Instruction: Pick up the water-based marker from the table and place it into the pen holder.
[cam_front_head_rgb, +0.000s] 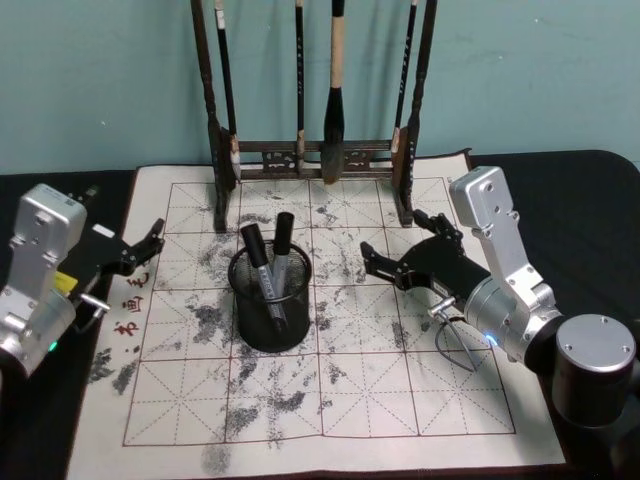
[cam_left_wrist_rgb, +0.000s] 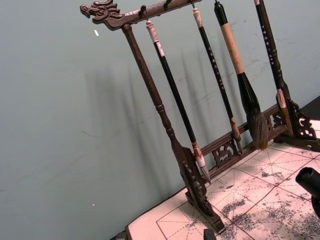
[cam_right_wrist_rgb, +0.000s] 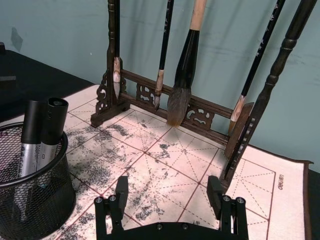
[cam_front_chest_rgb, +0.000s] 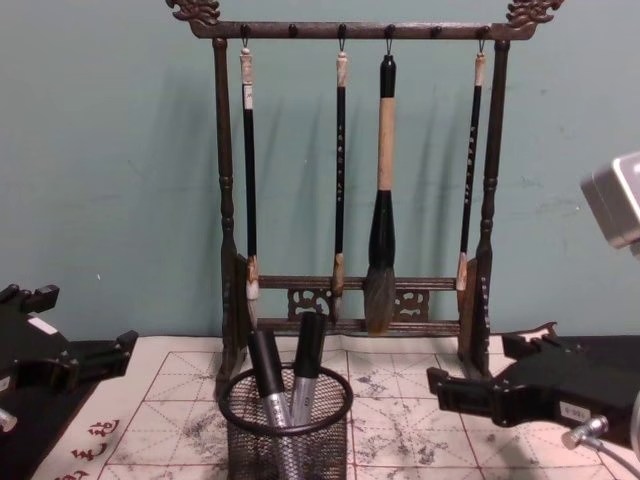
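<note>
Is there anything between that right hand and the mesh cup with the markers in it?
Nothing visible: only bare mat lies between the open right hand and the pen holder, where two markers already stand.

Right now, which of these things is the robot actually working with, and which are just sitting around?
Part of the job:
- pen holder, black mesh cup on the mat
- two markers standing inside it
- right end effector, open, beside the cup
- left end effector, open, at the mat's left edge

Just sitting there:
- wooden brush rack
- four hanging brushes
</note>
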